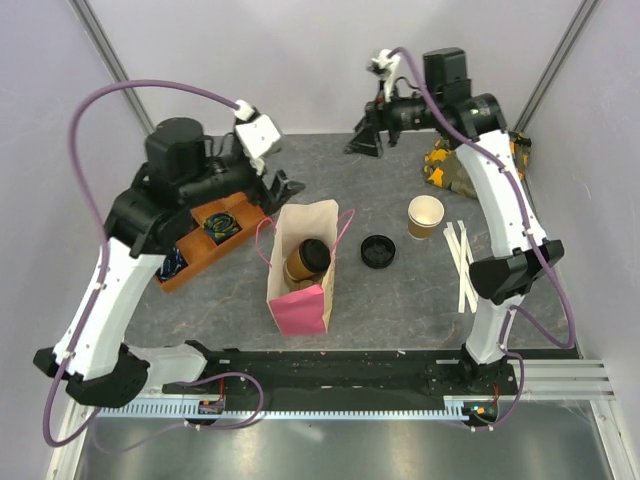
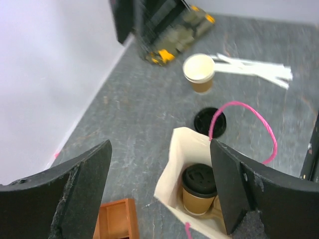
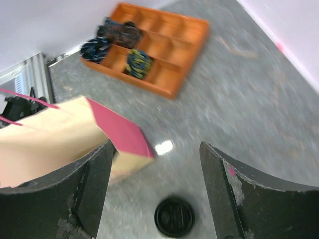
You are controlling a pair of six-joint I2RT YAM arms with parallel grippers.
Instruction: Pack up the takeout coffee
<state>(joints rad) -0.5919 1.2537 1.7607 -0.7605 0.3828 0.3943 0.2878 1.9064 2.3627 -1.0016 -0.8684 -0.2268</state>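
Note:
The takeout coffee [image 1: 310, 256], a tan cup with a black lid, stands inside the open cream and pink paper bag [image 1: 300, 300] at mid-table. In the left wrist view the cup [image 2: 199, 189] sits low in the bag [image 2: 180, 159]. My left gripper [image 1: 281, 186] is open and empty, above and behind the bag; it shows open in its wrist view [image 2: 160, 149]. My right gripper [image 1: 367, 138] is open and empty at the back of the table, far from the bag; in its wrist view [image 3: 155, 149] the bag [image 3: 65, 134] lies at the left.
A loose black lid [image 1: 378, 251] lies right of the bag. A lidless tan cup [image 1: 425, 216] stands beyond it, with white strips [image 1: 460, 262] beside it. An orange tray [image 1: 210, 240] with small items sits at the left. A yellow and dark bundle [image 1: 445, 165] lies at the back right.

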